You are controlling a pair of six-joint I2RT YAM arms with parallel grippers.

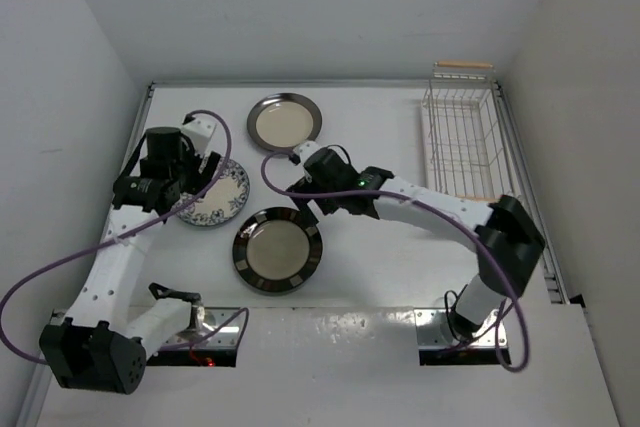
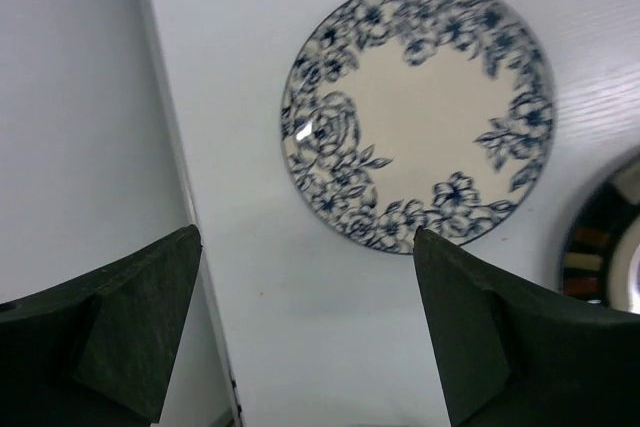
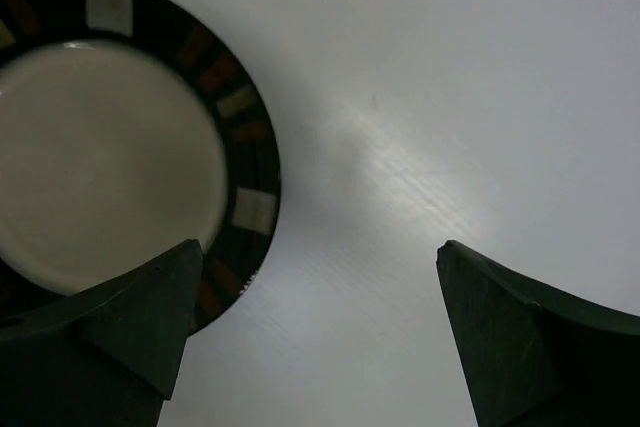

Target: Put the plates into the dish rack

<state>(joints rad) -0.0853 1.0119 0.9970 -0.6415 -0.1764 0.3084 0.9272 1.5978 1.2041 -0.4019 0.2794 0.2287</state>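
White wire dish rack (image 1: 461, 137) stands at the worktop's (image 1: 380, 277) far right corner. Left end effector (image 2: 305, 239), spread, hovers by the blue-and-white plate (image 2: 418, 112) near the left edge. Right end effector (image 3: 320, 247), spread, hovers beside the blocked-rim plate (image 3: 100, 147).

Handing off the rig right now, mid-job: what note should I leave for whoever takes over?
Left gripper: jaws open, empty, over the table just short of the blue-and-white plate.
Right gripper: jaws open, empty, at the edge of the blocked-rim plate.
Dark-rimmed cream plate lies flat at the far side. The dish rack stands at the far right with no plate in it.
Done: nothing loaded.
Left: all three plates.
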